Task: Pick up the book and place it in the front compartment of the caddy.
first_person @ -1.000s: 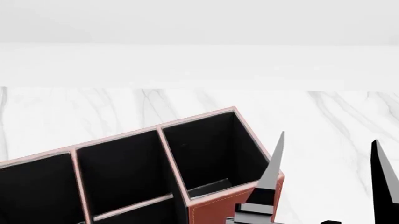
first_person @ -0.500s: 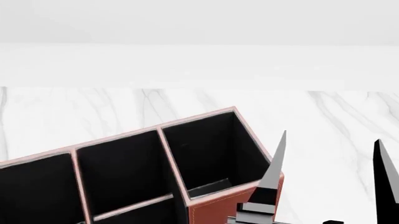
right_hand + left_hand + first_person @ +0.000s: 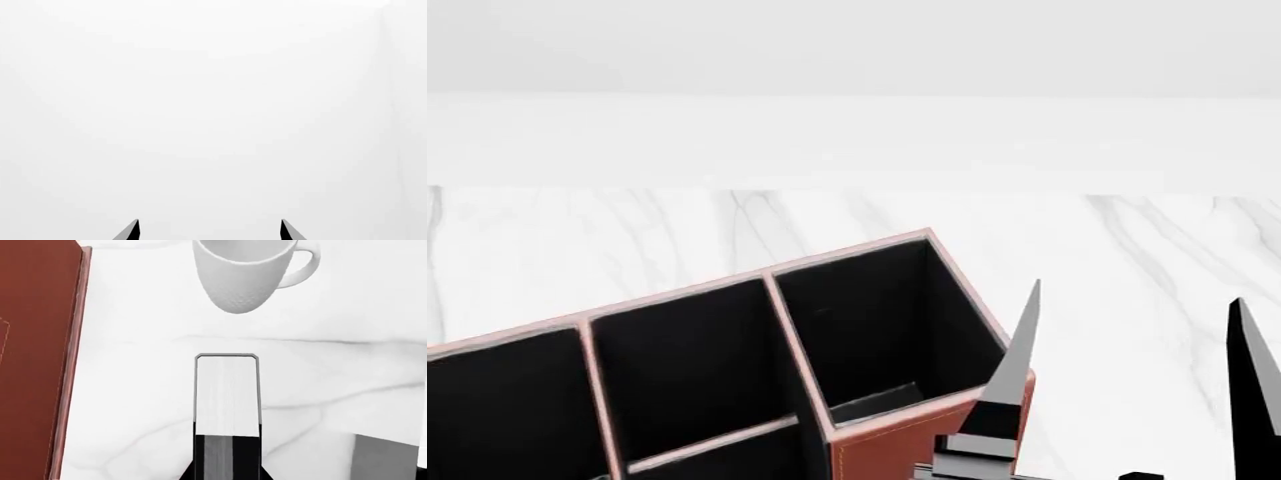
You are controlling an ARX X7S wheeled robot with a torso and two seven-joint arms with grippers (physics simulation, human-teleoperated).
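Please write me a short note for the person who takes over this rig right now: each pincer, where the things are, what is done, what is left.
Left pincer: seems shut on the book, white page edge facing the wrist camera. It is above the marble table, between the caddy's outer wall and the white mug.
Right pincer: open, holding nothing, raised beside the caddy's right corner.
Done: the book appears grasped.
Left: carry it over the caddy and put it in the front compartment. No book shows in the compartments that the head view covers.
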